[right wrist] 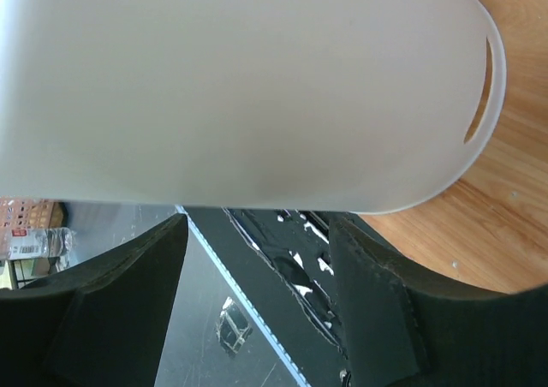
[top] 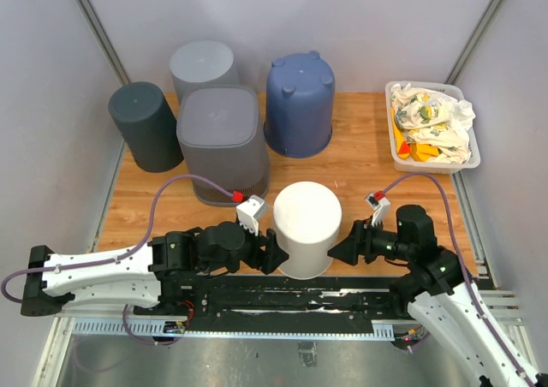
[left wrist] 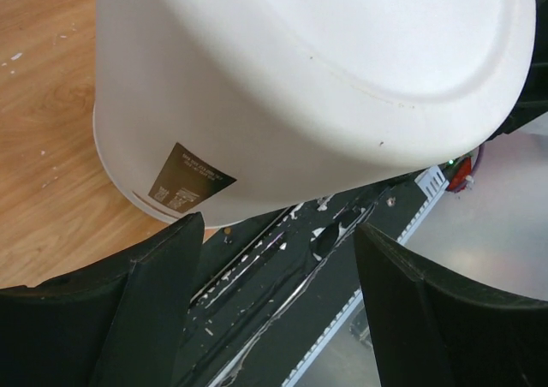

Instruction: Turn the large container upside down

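White container (top: 306,229) inverted; crumpled cloths (top: 432,122) in tray (top: 396,157)

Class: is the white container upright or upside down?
Upside down: the white container shows its closed base on top, with no opening visible.

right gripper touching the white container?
Cannot tell. Top view puts the right gripper beside the white container; wrist view shows open jaws near its wall, no plain gap.
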Motion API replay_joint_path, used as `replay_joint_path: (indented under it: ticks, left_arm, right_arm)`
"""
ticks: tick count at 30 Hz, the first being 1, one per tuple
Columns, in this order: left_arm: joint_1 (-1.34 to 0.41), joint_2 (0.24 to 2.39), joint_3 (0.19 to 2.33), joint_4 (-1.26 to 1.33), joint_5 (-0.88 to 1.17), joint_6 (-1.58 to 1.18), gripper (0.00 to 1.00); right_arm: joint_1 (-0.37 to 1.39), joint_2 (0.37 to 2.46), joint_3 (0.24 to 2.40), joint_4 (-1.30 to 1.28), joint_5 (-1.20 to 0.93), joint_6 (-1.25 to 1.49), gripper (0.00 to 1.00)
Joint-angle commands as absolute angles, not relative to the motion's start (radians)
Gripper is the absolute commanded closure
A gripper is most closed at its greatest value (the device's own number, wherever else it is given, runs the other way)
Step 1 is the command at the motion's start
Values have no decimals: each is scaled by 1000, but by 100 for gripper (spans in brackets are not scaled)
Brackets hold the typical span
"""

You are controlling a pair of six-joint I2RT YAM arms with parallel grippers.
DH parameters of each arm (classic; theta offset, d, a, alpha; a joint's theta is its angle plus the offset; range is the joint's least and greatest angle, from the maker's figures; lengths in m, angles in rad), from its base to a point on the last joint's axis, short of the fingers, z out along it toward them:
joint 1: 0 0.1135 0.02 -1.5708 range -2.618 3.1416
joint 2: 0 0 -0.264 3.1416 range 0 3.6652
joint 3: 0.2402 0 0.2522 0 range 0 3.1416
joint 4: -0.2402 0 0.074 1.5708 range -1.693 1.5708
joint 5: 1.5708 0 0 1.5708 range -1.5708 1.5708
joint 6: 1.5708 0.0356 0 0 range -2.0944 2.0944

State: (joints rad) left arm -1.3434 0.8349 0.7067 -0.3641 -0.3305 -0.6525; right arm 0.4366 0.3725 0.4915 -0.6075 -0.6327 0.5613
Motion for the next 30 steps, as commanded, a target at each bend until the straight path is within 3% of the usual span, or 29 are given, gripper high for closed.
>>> replay_joint_path:
  ticks: [1, 10, 20, 28, 30]
  left_arm:
    - [-1345, 855, 682, -215, -348, -657, 24]
    - [-1344, 943, 655, -59, -588, -617, 19]
    - [-1326, 1001, 657, 9, -696, -584, 18]
    - [-1319, 907, 599, -28, -734, -622, 18]
    - [-1318, 866, 577, -40, -739, -632, 18]
  right_arm:
    - [536, 457, 466, -414, -519, 605, 31]
    - [606, 730, 462, -106, -314, 625, 29]
    - [606, 997, 621, -27, -182, 542, 24]
    - [606, 1024, 624, 2, -172, 509, 12]
    - [606, 1006, 615, 2, -165, 505, 4]
